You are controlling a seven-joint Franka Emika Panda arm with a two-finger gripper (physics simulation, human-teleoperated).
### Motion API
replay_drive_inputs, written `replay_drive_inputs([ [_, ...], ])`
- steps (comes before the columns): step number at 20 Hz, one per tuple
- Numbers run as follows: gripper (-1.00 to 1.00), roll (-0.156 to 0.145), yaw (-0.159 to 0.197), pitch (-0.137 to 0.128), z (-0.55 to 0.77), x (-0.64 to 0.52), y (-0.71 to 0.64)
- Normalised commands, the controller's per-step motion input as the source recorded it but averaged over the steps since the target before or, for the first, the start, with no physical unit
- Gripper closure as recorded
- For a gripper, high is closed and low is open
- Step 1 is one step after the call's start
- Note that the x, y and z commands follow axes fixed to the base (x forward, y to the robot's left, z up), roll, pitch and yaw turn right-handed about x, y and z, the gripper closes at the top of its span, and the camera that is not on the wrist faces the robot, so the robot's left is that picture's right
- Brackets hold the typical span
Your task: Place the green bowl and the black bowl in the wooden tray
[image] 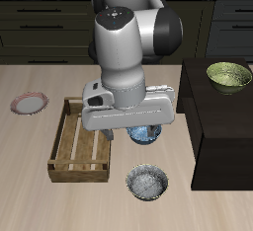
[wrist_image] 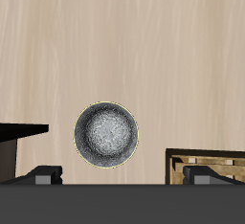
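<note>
The green bowl (image: 228, 74) sits on top of a dark block (image: 222, 126) beside the robot. The black bowl (image: 147, 183), with a grey-white speckled inside, stands on the table near the front edge; it also shows in the wrist view (wrist_image: 106, 135). The wooden tray (image: 84, 141) lies empty beside the arm, and one of its corners shows in the wrist view (wrist_image: 206, 166). My gripper (image: 138, 128) hangs above the table, high above the black bowl and apart from it. Its fingers (wrist_image: 43, 175) stand wide apart with nothing between them.
A blue-and-white speckled bowl (image: 148, 134) sits behind the gripper, partly hidden by it. A flat pink-rimmed plate (image: 29, 102) lies to the side of the tray. The dark block's edge shows in the wrist view (wrist_image: 19, 137).
</note>
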Motion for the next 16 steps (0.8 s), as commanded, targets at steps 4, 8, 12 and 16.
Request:
replay_drive_inputs([
  [4,-1.0,-0.019,0.03,0.045,-0.39,0.16,-0.04],
  [8,-1.0,-0.032,0.055,0.012,-0.41,0.2,-0.16],
  [12,-1.0,-0.001,-0.008,0.037,-0.31,0.04,-0.06],
  [16,-1.0,0.003,0.022,0.042,-0.37,0.01,-0.01],
])
